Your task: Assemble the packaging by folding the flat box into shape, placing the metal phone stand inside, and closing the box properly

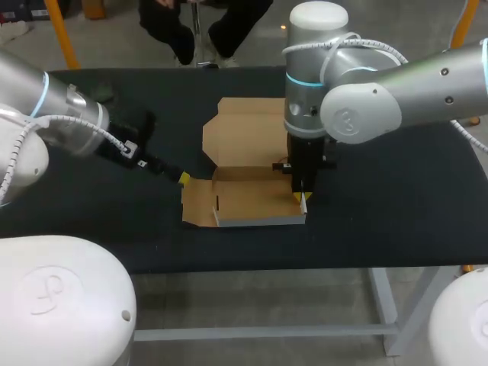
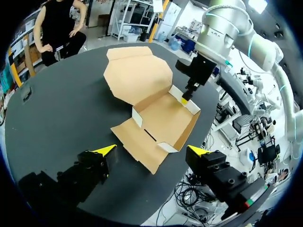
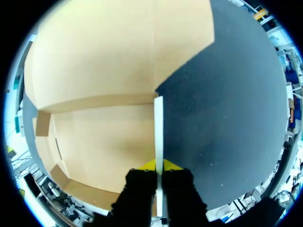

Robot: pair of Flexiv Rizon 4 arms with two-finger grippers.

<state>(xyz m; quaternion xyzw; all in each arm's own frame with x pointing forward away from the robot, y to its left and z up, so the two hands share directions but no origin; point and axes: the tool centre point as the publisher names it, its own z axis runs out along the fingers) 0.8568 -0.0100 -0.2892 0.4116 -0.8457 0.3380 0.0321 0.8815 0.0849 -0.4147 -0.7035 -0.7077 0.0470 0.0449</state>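
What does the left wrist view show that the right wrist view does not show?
Only the left wrist view: the open left gripper and the whole box with its open lid. Only the right wrist view: both fingers of the right gripper pressing the side wall between them. Both: the box and the black table.

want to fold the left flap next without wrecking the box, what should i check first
1. Right gripper shut on the box at its right wall: ok.
2. Left gripper open: ok.
3. Left flap raised: not ok, it lies flat on the table.
4. Lid out of the way: ok, open flat behind the box.
5. Left gripper touching the left flap: not ok, still clear of it.
6. Stand in view: ok, at the far left of the table.
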